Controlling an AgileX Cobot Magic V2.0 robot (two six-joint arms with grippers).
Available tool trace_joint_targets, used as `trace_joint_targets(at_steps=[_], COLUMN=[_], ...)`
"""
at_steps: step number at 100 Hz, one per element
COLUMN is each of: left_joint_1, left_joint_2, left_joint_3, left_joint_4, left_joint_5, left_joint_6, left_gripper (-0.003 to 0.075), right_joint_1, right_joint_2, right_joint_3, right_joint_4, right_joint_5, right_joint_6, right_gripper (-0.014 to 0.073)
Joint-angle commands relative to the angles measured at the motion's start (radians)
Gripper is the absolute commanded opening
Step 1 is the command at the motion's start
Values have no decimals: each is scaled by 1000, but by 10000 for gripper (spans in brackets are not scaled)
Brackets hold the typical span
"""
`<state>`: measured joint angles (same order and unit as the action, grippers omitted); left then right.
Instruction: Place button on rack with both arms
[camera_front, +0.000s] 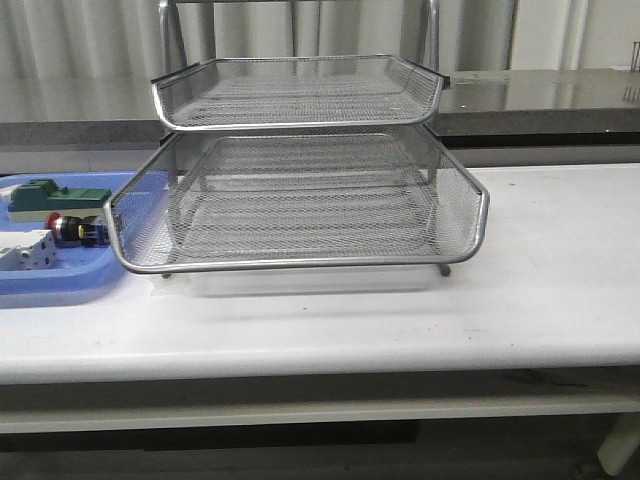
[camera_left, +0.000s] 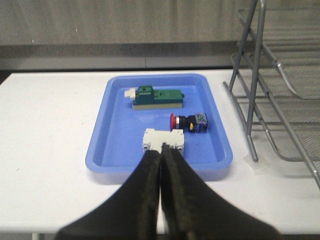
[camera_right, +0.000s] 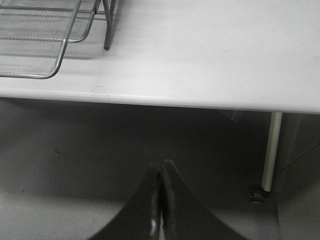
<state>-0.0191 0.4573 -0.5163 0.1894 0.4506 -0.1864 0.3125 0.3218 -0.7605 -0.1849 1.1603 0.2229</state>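
Lying on its side in the blue tray, the button sits ahead of the left gripper and off toward the rack, beyond the white block that the closed fingertips almost overlap in the left wrist view. Its long axis runs crosswise to the gripper's line of sight, red head pointing away from the rack, black body with blue and yellow bits toward it. A green block rests farther back in the same tray, apart from the button. Left is clearly the nearer arm: its fingers are pressed together, holding nothing, hovering short of the tray's near rim. The right gripper, likewise pinched together and empty, hangs off the table's front edge, with only a corner of the rack ahead of it and no button in its sight. In the front view the button shows just beside the rack's lower basket, whose tiers stand empty.
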Motion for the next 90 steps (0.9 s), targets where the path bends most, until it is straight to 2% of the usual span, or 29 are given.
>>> trace_joint_targets(at_steps=[1,23,57,73,83,90], left_joint_1=[-7,-7,-7,-7,-7,-7], left_joint_2=[124,460,801,874,890,890], left_joint_3=[-120,-368,-597,-658,-669,-669], left_joint_4=[17,19,19,4,-28,-53], left_joint_5=[23,221,272,292,296,296], left_joint_6=[-7,-7,-5,100,186,235], left_gripper=[4,4,4,8,75,180], right_joint_1=[-8,-8,-8,-8,-8,-8], right_joint_2=[8,8,8,8,8,8], right_joint_3=[-23,-23,-23,-23,-23,-23], right_joint_4=[-22,-22,-22,-22,-22,-22], right_joint_5=[-57,-55,-55,-55,-55,-55], right_joint_6=[-3,-3,-3,-3,-3,-3], right_gripper=[-70,-70,-70,-70,-70,-70])
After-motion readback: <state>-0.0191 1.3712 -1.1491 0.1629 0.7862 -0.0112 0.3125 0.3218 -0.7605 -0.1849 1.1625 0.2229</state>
